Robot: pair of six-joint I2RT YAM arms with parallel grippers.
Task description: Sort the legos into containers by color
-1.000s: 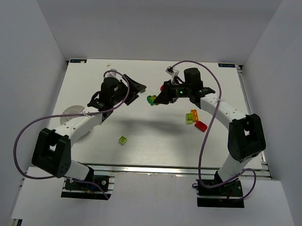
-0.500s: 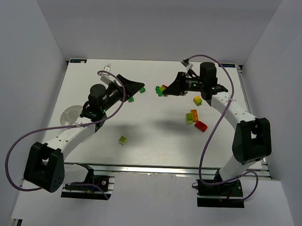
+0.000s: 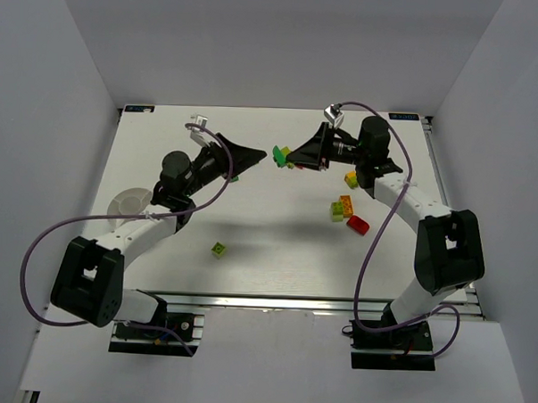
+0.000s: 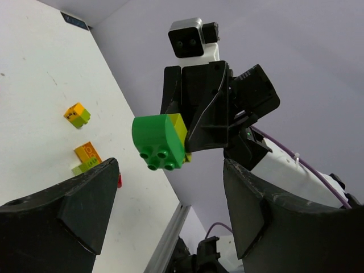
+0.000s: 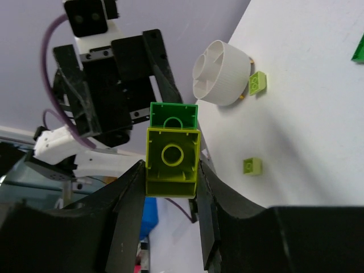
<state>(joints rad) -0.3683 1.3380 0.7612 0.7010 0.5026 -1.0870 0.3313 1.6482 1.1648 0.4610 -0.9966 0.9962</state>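
My right gripper (image 3: 285, 158) (image 5: 170, 173) is shut on a lime green lego (image 5: 172, 162) with a dark green lego (image 5: 174, 115) (image 4: 158, 141) stuck to its far end; the pair (image 3: 278, 155) hangs above the table's far middle. My left gripper (image 3: 256, 154) (image 4: 169, 165) faces it, open, its fingers (image 4: 68, 210) wide apart and just short of the pair. The white divided container (image 3: 126, 204) (image 5: 222, 74) sits at the left, partly hidden by the left arm. Loose legos lie on the table: lime (image 3: 219, 249), red (image 3: 358, 225), an orange-and-lime stack (image 3: 343, 207) and yellow (image 3: 351, 178).
White walls close in the table on three sides. A metal rail (image 3: 318, 302) runs along the near edge by the arm bases. Purple cables (image 3: 44, 245) loop from both arms. A small lime brick (image 5: 257, 83) lies right beside the container.
The right gripper has lifted the brick pair higher. The left gripper has swung right and up to face it, and opened a little wider.
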